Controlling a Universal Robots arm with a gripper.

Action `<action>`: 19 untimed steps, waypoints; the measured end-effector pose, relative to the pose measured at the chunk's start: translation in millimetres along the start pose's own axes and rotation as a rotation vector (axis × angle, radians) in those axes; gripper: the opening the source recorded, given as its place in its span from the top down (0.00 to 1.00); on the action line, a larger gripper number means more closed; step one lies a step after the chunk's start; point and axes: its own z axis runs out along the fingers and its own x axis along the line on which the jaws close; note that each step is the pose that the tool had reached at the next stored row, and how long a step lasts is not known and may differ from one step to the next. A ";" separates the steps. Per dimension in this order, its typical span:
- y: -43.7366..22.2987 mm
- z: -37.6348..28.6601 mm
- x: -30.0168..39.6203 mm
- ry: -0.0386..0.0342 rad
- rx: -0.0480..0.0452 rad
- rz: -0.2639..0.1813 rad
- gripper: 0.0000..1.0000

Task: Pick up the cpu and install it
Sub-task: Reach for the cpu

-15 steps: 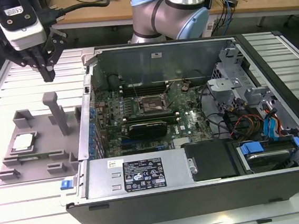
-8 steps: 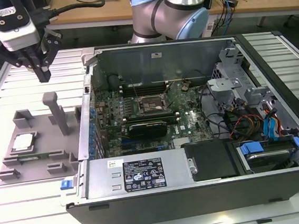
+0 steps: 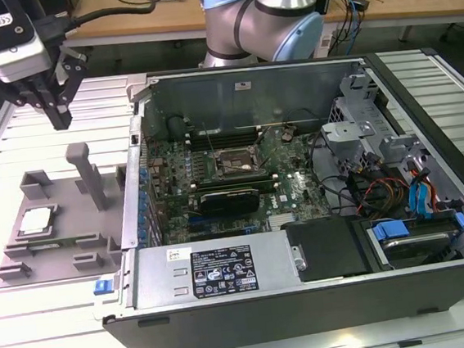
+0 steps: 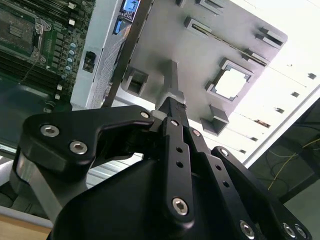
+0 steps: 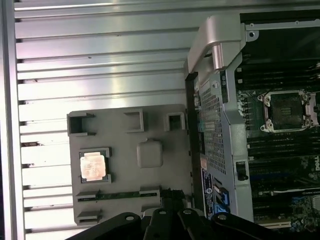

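The cpu [image 3: 38, 221] lies flat, silver top up, in a recess of the grey fixture tray [image 3: 74, 238] at the exterior view's left; both wrist views show the cpu [image 4: 231, 82] [image 5: 93, 166] seated there. My gripper [image 3: 60, 116] hangs high above the slatted table, over the tray, fingers pointing down and shut with nothing between them. In both wrist views the gripper [image 4: 172, 104] [image 5: 171, 197] is well clear of the chip. The motherboard socket [image 3: 232, 162] sits bare inside the open computer case [image 3: 326, 296].
A grey post [image 3: 86, 173] stands upright on the tray between cpu and case. The case wall [image 3: 139, 191] rises right beside the tray. Cables, drive bays and a black card crowd the case interior. The arm's base [image 3: 259, 23] stands behind the case.
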 end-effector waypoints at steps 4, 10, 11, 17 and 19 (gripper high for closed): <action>-0.8 4.6 7.9 0.0001 0.0001 0.000 0.89; -2.4 14.4 22.6 0.0001 0.0002 0.000 0.89; -2.6 16.0 24.5 0.0001 0.0001 0.000 0.89; -3.8 23.0 36.2 0.0002 0.0002 0.000 0.89; -3.9 23.6 38.2 0.0001 0.0001 0.000 0.89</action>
